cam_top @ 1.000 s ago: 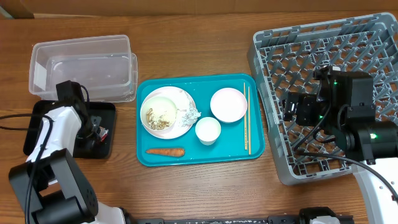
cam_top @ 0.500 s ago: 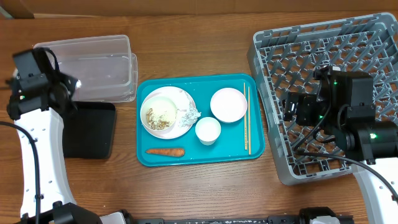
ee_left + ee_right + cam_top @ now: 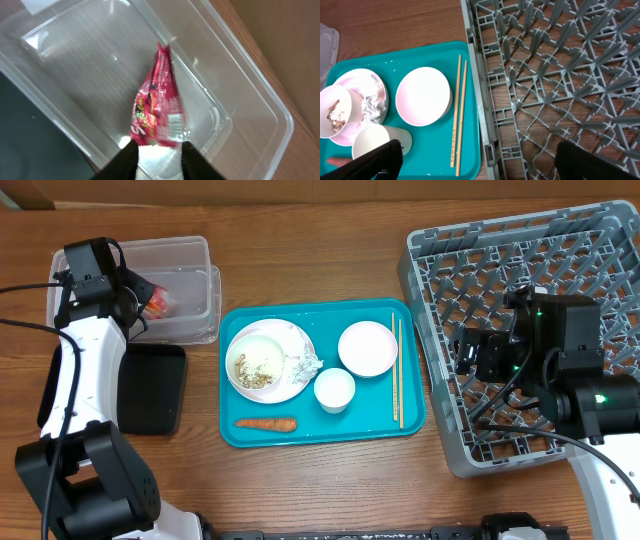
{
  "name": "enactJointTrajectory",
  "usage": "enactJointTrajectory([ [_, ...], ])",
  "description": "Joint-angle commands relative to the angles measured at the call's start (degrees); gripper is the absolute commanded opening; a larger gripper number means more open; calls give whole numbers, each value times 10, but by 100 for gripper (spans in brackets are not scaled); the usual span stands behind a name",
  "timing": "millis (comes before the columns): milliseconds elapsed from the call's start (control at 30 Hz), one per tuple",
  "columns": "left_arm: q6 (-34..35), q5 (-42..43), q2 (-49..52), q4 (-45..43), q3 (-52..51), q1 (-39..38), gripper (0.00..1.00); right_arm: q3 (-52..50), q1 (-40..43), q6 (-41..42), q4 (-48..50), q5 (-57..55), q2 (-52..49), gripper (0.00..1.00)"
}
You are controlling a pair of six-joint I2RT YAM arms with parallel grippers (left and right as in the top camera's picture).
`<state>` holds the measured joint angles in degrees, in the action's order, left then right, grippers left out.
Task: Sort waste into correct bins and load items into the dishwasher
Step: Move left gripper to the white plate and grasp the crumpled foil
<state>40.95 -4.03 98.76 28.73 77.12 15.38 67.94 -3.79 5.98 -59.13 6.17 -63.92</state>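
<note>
My left gripper (image 3: 138,298) is over the clear plastic tub (image 3: 190,255), opening, having let go of the red snack wrapper (image 3: 158,302). In the left wrist view the wrapper (image 3: 157,105) is free of my left gripper (image 3: 159,156), inside the tub. My right gripper (image 3: 477,155) is wide open and empty above the left edge of the grey dish rack (image 3: 555,75). On the teal tray lie a plate (image 3: 293,388), a bowl with food scraps (image 3: 255,362), crumpled foil (image 3: 307,365), an empty bowl (image 3: 367,348), a cup (image 3: 334,390), chopsticks (image 3: 397,370) and a carrot (image 3: 266,422).
The black tray (image 3: 150,395) lies in front of the clear tub at the left. The teal tray (image 3: 370,428) sits in the middle of the wooden table. The dish rack (image 3: 560,260) fills the right side, with the right arm (image 3: 560,350) above it.
My left arm has moved from the black tray up and back to the clear tub, carrying the red wrapper. The right arm has not moved.
</note>
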Motion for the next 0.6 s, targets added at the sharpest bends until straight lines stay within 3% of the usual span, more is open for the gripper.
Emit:
enactJointTrajectory([
  [0, -53, 43, -16, 0, 29, -5, 38, 16, 0, 0, 3, 3, 3, 100],
  [133, -156, 69, -34, 38, 97, -46, 50, 16, 0, 0, 5, 4, 3, 100],
  [300, -282, 72, -34, 80, 149, -188, 60, 16, 0, 0, 6, 3, 3, 100],
  [567, -306, 76, 42, 138, 144, -349, 71, 16, 0, 0, 3, 3, 3, 100],
])
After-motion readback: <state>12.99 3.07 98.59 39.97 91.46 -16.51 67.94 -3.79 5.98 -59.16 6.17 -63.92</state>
